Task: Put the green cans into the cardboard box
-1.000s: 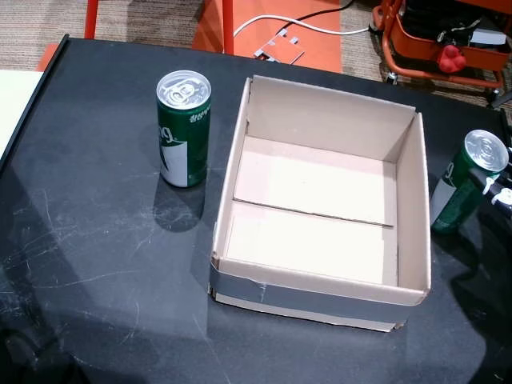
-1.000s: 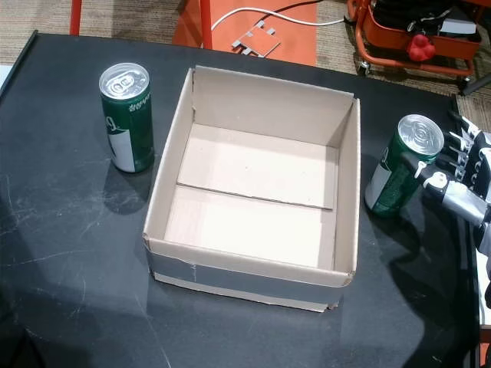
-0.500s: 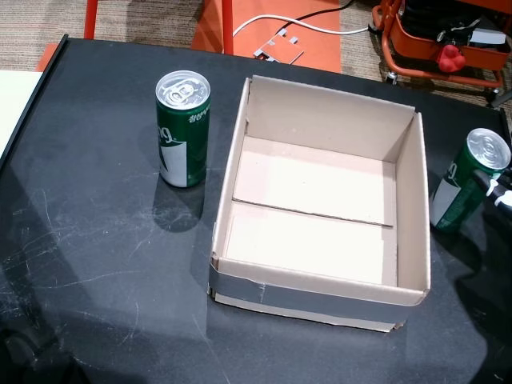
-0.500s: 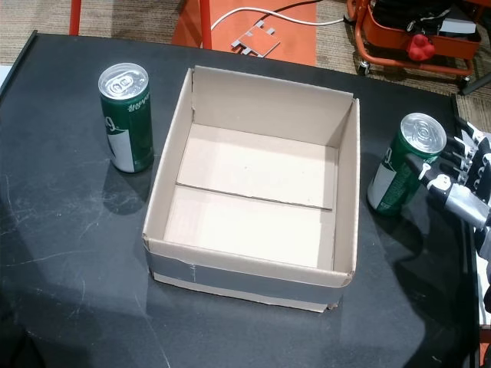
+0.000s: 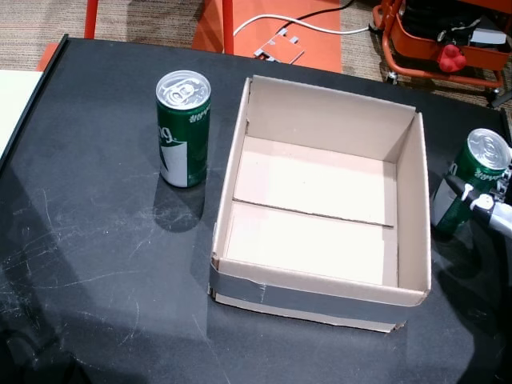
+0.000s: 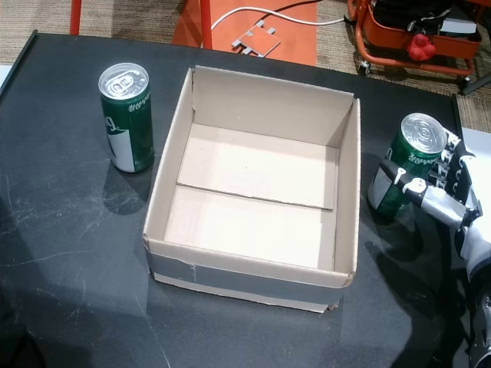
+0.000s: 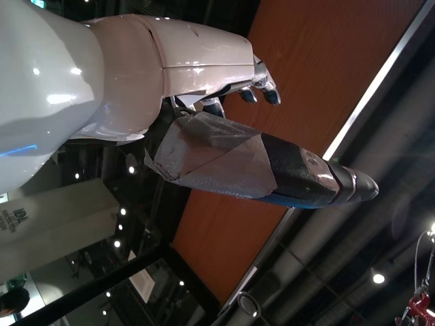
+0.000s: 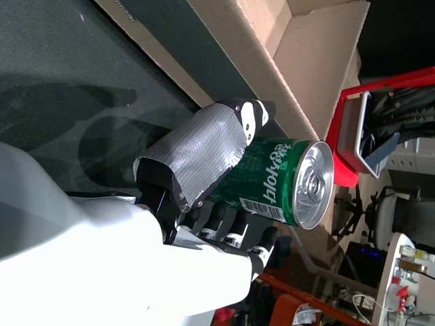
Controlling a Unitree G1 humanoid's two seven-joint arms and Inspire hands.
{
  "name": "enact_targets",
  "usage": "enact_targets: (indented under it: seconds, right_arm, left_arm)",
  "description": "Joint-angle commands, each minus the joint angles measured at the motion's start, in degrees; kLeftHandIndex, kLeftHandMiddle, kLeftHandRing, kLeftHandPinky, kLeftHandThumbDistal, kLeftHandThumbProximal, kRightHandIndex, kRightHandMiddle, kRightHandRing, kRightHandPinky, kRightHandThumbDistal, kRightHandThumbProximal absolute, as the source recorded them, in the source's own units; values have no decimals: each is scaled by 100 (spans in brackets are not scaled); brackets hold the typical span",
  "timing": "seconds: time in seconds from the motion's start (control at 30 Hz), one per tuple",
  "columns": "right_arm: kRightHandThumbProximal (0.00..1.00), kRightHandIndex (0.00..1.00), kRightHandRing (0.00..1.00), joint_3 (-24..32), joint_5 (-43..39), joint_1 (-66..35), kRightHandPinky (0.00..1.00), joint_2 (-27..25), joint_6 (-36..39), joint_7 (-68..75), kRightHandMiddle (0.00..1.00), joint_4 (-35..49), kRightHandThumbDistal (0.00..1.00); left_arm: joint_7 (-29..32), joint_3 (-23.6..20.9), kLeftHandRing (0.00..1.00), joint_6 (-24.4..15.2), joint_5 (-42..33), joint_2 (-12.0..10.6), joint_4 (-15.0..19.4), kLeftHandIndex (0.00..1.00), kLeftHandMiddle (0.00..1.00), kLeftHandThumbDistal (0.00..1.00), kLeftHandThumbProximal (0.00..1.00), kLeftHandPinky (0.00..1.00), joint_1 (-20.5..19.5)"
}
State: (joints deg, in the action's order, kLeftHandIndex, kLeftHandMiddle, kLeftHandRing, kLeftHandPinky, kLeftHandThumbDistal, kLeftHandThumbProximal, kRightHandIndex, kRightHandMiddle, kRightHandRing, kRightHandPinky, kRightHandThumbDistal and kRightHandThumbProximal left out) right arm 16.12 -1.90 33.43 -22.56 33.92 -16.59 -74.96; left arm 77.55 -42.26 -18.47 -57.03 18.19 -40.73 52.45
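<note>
Green cans number two, and we find neither in the cardboard box [image 5: 320,200], whose floor is bare in both head views. One can [image 5: 183,128] stands upright on the black tabletop [image 5: 88,240] just left of the box, untouched. The other can [image 6: 404,165] stands just beside the box's right wall, and here the right hand [image 6: 449,195] is placed around it: the right wrist view shows the taped thumb [image 8: 204,153] across the can's front and the fingers [image 8: 231,231] behind it. We judge this a grip not yet taken, and the can still stands on the tabletop. The left hand [image 7: 224,129] is raised away from the scene, fingers loosely apart, holding nothing. Both placements remain outstanding.
</note>
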Motion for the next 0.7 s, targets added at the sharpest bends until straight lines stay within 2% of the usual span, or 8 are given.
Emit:
enact_targets:
  seconds: [0.0,0.23,0.3,0.43,0.5,0.6,0.67]
  right_arm:
    - [76,76,78,2,-2,16,90,20,-43,31,75,-49,100]
    - [75,76,78,134,-112,60,90,16,-77,-85,75,-44,100]
    - [76,74,78,102,-56,75,89,1,-67,-21,75,-47,100]
    - [73,73,77,102,-39,139,88,-4,-183,53,74,-65,100]
    - [72,72,76,63,23,198,87,-12,-247,183,73,-80,100]
    - [70,71,76,60,38,308,86,-1,-359,308,72,-108,100]
    - [70,72,76,76,30,394,86,9,-472,360,71,-132,100]
  left_arm:
    - [43,7,97,38,-15,1,46,73,79,88,80,95,-57]
    - [-27,7,96,98,-33,-15,100,73,79,90,78,93,-86]
    - [-34,1,96,112,-36,-13,104,73,79,87,78,93,-90]
    - [-95,13,95,78,-14,-45,182,73,78,90,80,93,-94]
    - [-145,20,95,79,-6,-61,217,73,78,90,84,93,-105]
    - [-97,12,95,206,-55,-30,175,74,78,90,88,93,-101]
    - [-86,8,93,227,-58,-27,185,74,78,88,83,91,-111]
